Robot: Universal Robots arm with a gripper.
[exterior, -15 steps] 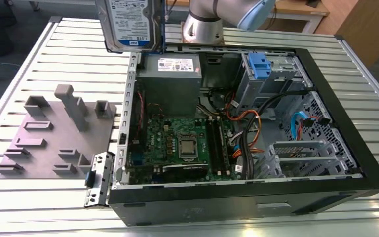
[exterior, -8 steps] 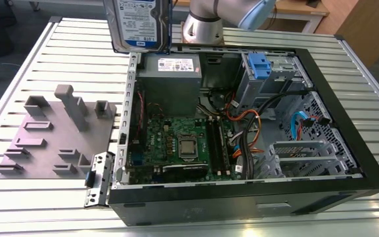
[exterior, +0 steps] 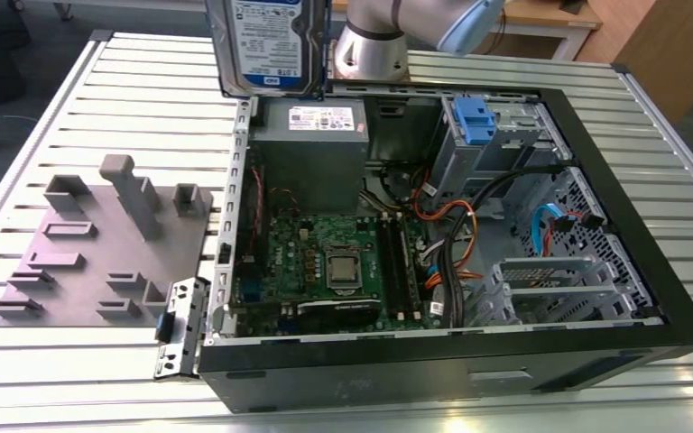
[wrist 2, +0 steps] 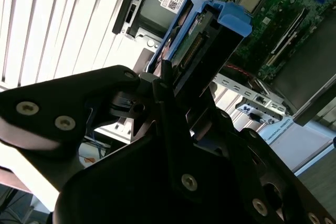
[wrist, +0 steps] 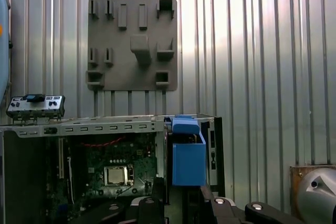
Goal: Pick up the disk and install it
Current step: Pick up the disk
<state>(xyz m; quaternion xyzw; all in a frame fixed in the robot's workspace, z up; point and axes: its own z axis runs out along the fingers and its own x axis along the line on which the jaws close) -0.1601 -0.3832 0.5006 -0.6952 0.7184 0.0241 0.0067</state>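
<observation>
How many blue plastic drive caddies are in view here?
2. One caddy frames the disk held by the gripper; a second caddy sits in the computer case's drive cage, toward the exterior view's right. Others may be hidden there.

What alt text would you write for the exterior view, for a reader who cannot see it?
The disk hangs upright over the far corner of an open computer case, its motherboard exposed, beside the robot arm. A grey fixture plate lies on the slatted table at the exterior view's left.
</observation>
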